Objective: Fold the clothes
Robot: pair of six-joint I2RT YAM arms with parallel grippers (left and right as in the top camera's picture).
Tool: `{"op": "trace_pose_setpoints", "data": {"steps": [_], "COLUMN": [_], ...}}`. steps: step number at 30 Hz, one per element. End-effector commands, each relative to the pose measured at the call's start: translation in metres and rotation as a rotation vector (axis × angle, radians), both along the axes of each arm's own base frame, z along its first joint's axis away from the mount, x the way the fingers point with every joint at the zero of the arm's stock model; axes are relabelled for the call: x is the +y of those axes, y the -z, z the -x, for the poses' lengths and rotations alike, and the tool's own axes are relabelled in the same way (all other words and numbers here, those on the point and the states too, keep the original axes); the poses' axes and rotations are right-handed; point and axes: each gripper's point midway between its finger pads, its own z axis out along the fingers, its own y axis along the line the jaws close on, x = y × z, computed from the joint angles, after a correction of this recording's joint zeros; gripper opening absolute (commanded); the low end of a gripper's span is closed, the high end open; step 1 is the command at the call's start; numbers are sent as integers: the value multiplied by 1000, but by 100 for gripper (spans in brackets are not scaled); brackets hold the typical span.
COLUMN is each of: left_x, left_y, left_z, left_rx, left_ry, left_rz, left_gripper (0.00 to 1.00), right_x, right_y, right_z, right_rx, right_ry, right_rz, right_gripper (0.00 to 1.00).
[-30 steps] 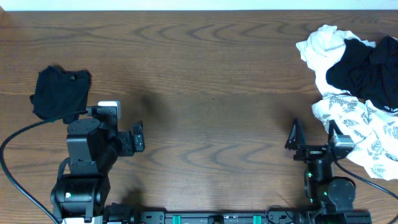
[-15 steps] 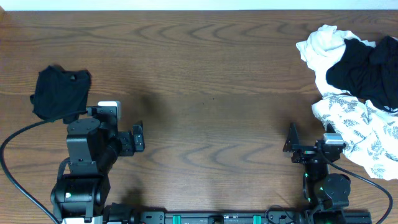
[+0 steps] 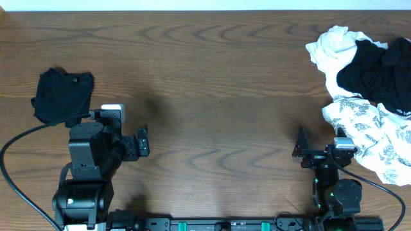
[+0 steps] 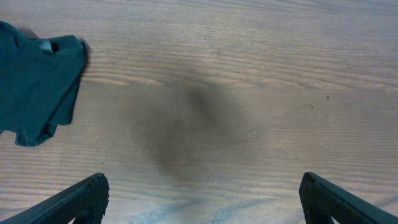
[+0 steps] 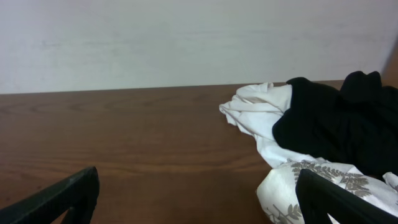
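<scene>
- A broad counter [image 3: 218,96] of dark brown wood, with long wavy grain, fills the overhead view.
- A plain pale wall [image 5: 186,37] rises behind the counter's far edge, off-white and faintly smudged.
- A small black garment [image 3: 61,95] lies bunched in a compact shape near the counter's left end, flat on the wood and apart from everything else.
- A loose heap of clothes [image 3: 366,90] sits at the counter's right end, reaching from near the far edge towards the near edge and past the right side of the overhead view.
- In that heap a crumpled white garment [image 3: 331,45] lies nearest the counter's far edge, a larger black garment [image 3: 376,70] rests on and beside it, and a white garment with grey leaf print [image 3: 372,135] spreads out on the side towards the near edge.
- The left tool [image 3: 142,142] hangs near the counter's near edge, its jaws spread wide and holding nothing, with bare wood and a soft shadow [image 4: 186,124] below it.
- The right tool [image 3: 321,142] stands by the near edge towards the counter's right end, just beside the leaf-print cloth, jaws wide and empty.
- A black cable [image 3: 19,144] loops over the counter's left near corner.
</scene>
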Motion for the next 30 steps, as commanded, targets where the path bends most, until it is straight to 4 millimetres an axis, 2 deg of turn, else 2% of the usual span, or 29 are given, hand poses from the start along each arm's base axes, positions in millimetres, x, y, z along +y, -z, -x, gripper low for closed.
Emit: {"op": "trace_pose_setpoints", "data": {"steps": [1, 11, 15, 24, 30], "left_x": [-1, -1, -1, 5, 6], "left_y": [1, 0, -8, -14, 0], "left_z": [0, 1, 6, 38, 56], "left_rx": [3, 0, -37, -106, -164], "left_ry": [5, 5, 4, -20, -26], "left_rz": [6, 7, 6, -19, -22], "left_gripper": [98, 98, 98, 98, 98], "right_x": [-4, -4, -4, -4, -4], "right_y": [1, 1, 1, 1, 1], "right_z": [0, 0, 0, 0, 0], "right_rx": [1, 1, 1, 1, 1], "right_ry": [17, 17, 17, 17, 17], "right_rz": [18, 18, 18, 18, 18], "right_gripper": [99, 99, 99, 99, 99]}}
